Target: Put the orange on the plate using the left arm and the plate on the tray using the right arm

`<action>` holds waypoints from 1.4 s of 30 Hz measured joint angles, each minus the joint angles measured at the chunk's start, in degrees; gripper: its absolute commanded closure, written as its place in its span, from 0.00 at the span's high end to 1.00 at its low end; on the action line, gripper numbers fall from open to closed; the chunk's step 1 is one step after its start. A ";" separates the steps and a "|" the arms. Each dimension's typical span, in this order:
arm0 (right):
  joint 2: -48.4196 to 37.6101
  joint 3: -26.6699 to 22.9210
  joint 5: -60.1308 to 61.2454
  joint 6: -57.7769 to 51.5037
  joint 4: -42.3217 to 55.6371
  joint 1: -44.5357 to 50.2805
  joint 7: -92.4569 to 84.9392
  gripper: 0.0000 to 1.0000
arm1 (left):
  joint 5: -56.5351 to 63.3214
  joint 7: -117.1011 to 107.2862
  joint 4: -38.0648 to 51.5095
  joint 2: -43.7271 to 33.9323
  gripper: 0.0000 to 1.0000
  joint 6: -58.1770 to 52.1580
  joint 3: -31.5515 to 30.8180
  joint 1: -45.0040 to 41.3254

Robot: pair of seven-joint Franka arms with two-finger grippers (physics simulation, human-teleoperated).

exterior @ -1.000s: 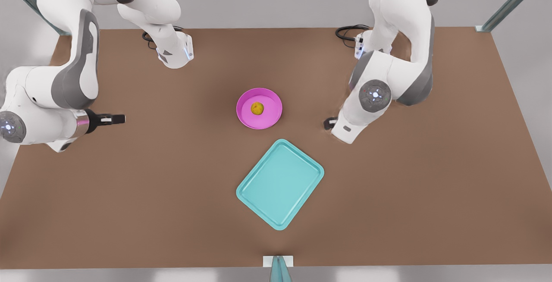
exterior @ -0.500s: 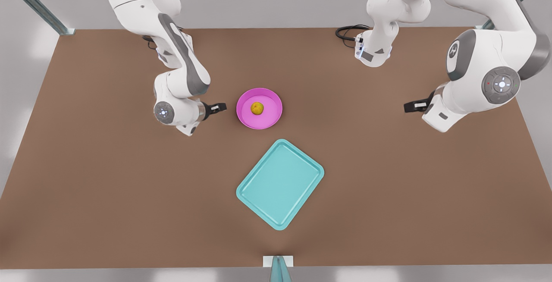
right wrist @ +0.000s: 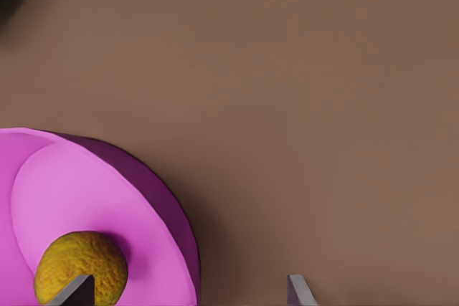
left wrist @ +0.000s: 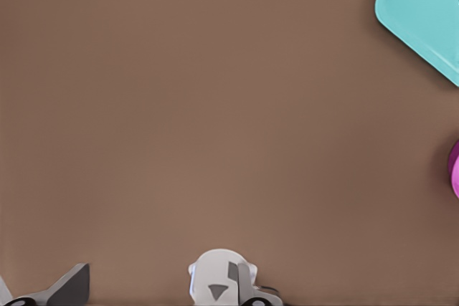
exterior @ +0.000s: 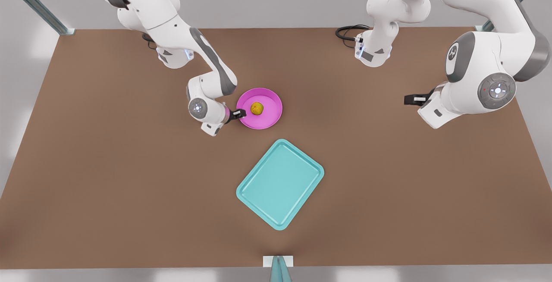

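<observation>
straddling the plate [exterior: 269, 118] rim, right gripper [exterior: 238, 113] fingers spread, gripping nothing; left gripper [exterior: 409, 99] fingers unclear.

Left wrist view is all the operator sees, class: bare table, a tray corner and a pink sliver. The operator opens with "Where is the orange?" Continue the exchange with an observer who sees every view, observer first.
Observer: The orange lies on the plate, near its middle.
Operator: What is the other arm doing?
Observer: The right gripper is at the plate's rim on the front view's left. Its fingers are open, one on the dish side and one outside the rim.
Operator: And where is my own gripper?
Observer: The left gripper is over bare table on the front view's right, well away from the plate.
</observation>
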 measured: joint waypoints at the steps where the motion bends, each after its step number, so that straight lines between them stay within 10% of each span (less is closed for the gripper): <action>1: 0.38 -0.01 0.01 0.42 -0.01 0.59 0.13 1.00 | 0.00 0.41 0.00 0.01 1.00 -0.16 0.00 -0.01; 14: 4.89 0.00 0.02 2.86 0.28 2.35 1.32 0.99 | -0.11 4.13 -0.06 0.23 1.00 -1.05 0.00 0.00; 24: 5.51 0.01 0.19 2.64 0.75 2.36 1.31 0.38 | -0.16 5.62 -0.06 0.14 1.00 -1.50 0.00 0.00; 31: 5.42 0.48 0.36 2.17 1.37 2.41 1.08 0.21 | -0.16 6.27 0.01 0.23 1.00 -1.52 0.00 0.00; 42: 2.39 1.02 1.35 -1.11 3.78 -0.05 0.45 0.21 | -0.14 6.88 0.02 0.20 1.00 -1.65 0.00 0.00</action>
